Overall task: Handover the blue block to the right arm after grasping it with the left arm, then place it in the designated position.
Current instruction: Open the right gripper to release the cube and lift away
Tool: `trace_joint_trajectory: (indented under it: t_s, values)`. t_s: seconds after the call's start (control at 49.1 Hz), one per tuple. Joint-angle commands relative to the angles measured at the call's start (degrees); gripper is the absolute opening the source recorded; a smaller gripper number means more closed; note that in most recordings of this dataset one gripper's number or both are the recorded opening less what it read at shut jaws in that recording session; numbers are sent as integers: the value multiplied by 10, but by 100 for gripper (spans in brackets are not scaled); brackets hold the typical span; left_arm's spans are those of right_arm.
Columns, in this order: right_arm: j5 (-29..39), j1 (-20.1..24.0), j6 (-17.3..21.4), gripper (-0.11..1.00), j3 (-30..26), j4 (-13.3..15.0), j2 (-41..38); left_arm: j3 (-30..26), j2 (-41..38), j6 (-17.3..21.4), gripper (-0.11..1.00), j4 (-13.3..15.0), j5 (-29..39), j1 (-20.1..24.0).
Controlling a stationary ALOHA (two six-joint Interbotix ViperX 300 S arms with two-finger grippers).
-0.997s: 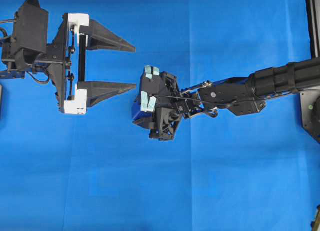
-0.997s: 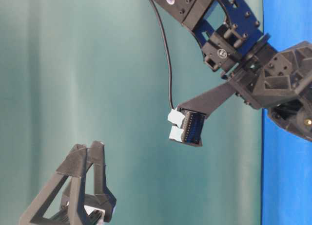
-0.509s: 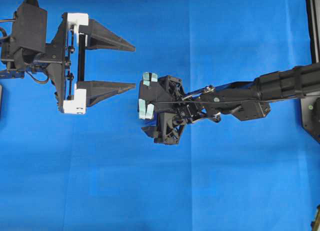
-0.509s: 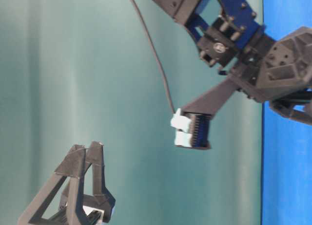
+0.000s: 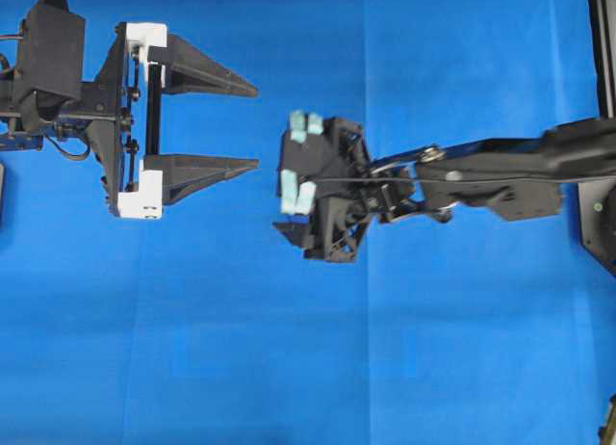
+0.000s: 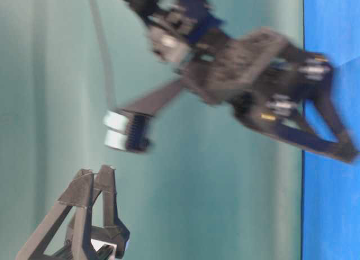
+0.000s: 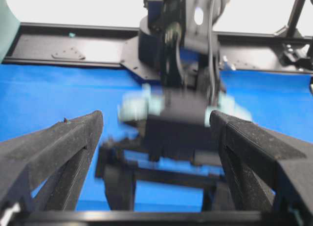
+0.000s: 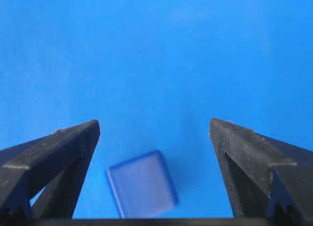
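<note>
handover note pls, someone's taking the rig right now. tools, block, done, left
Left tool: open, empty, off to the left side.
Right tool: open, holding nothing, pointing down at the cloth.
Block: lies loose between the right tool's fingers, touching neither; hidden under that tool in the overhead view.
Done: block looks released by the right arm.
Left: confirm it sits in the designated position (no mark visible), then pull both arms clear.

A bright blue cloth (image 5: 289, 368) covered the table. A teal wall (image 6: 56, 74) filled the left of the table-level view. A black frame (image 7: 73, 50) crossed the top of the left wrist view.
</note>
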State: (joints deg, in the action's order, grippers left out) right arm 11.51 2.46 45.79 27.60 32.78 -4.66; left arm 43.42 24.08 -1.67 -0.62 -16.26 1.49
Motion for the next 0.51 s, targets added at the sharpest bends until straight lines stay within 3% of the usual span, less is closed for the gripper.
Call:
trace_joint_trajectory:
  t_s: [0.0,0.488]
  values:
    - [19,4,0,92,-1,4,52,-7,10,0,93,-1,-4,2]
    - [112,9,-4,91,30,4,225,-9,11,0,93,-1,-3,2]
